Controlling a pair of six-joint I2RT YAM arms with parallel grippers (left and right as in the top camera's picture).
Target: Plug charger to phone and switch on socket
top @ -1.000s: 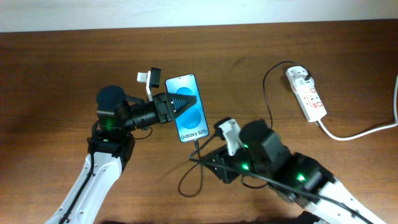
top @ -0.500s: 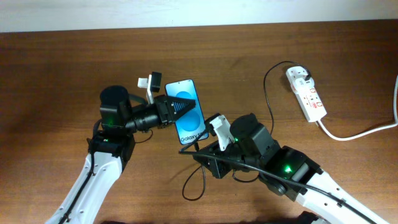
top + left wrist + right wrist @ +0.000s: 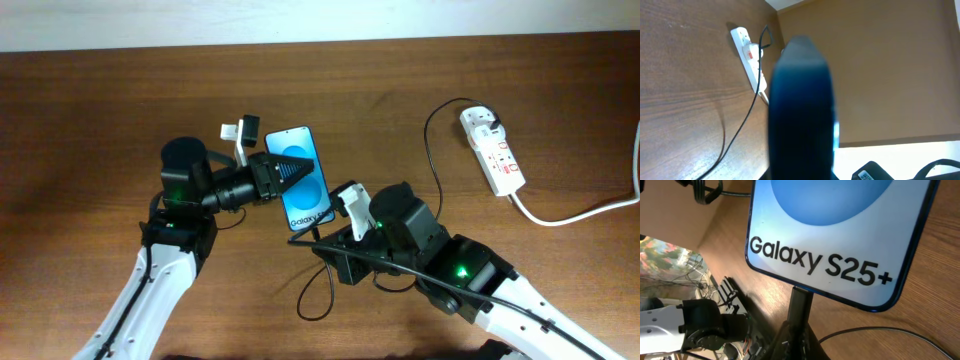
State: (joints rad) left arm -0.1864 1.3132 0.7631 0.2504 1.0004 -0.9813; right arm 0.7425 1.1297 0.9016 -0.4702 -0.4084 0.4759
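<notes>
Overhead: phone (image 3: 312, 205) is lifted off the table (image 3: 100, 120) left of centre, screen up and lit, pinched front to back by the left gripper (image 3: 298, 168) — jaws clamped on it. Right gripper (image 3: 320, 242) sits just under the phone's bottom edge, jaws closed on what I take to be the charger (image 3: 318, 298) near its tip. Right wrist view shows a dark connector (image 3: 801, 300) meeting the middle of that bottom edge; whether it is fully seated cannot be told. Slack cable loops on the table below, then runs up and right to the socket (image 3: 492, 150), which lies well apart at the far right with its thick white cord (image 3: 580, 212) trailing off. Plug end looks seated at the strip's far end, though it is too small to be sure. Handling, by judgement: phone is light, rigid, slick glass, breakable — grip front to back suits it, pressure kept modest. Cable is limp and gives no push; only the stiff housing just behind the tip transmits force, so hold there and keep it in line with the port. Socket is light plastic and may skid when a switch is pressed — push straight down with closed fingertips.
</notes>
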